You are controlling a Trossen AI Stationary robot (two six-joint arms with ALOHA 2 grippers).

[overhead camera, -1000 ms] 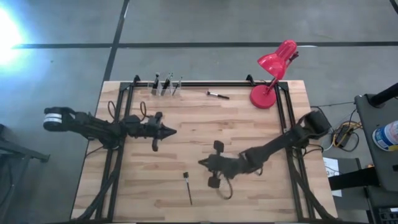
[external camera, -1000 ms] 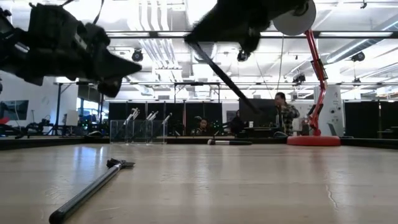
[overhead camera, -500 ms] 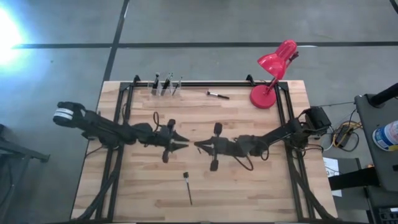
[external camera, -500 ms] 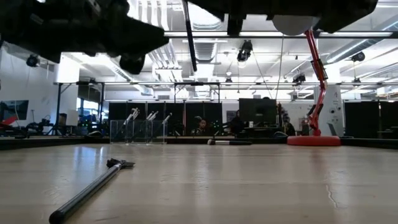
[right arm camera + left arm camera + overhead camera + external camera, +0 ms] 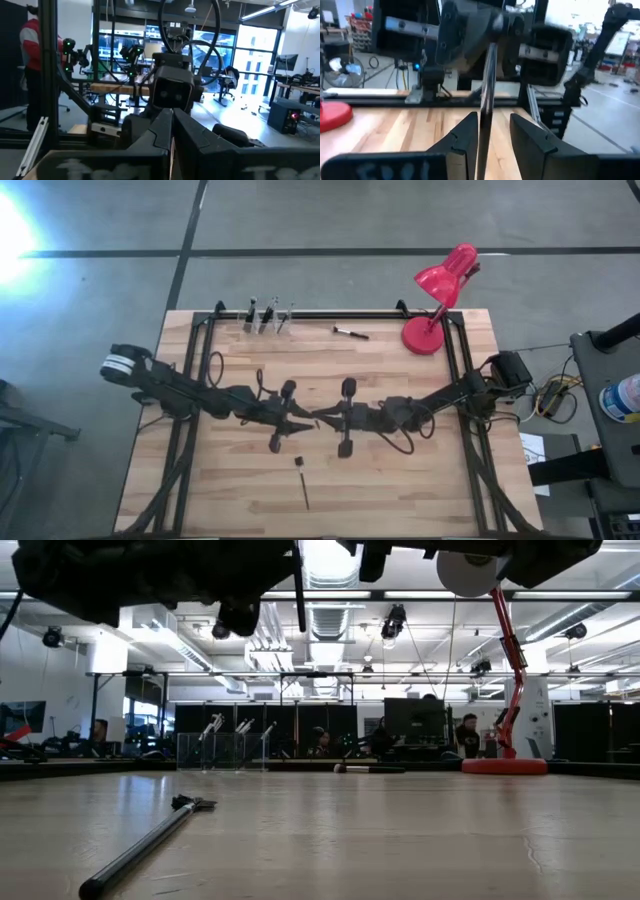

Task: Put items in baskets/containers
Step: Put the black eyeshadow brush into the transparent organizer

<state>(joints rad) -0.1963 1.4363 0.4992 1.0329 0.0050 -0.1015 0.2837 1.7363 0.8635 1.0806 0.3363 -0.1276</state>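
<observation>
Both arms have swung together mid-bench, where the right claw (image 5: 322, 418), pinched on a brush (image 5: 485, 107), offers it between the left claw (image 5: 306, 423)'s parted fingers; close squarely before release, then carry to the clear containers (image 5: 265, 320) at the far edge.

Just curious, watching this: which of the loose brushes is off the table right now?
The brush held upright between the two tools, right tool shut on it; the others lie on wood.

Organizer (image 5: 268, 318) at table's (image 5: 420, 480) far edge, lamp (image 5: 435, 300) to its right
</observation>
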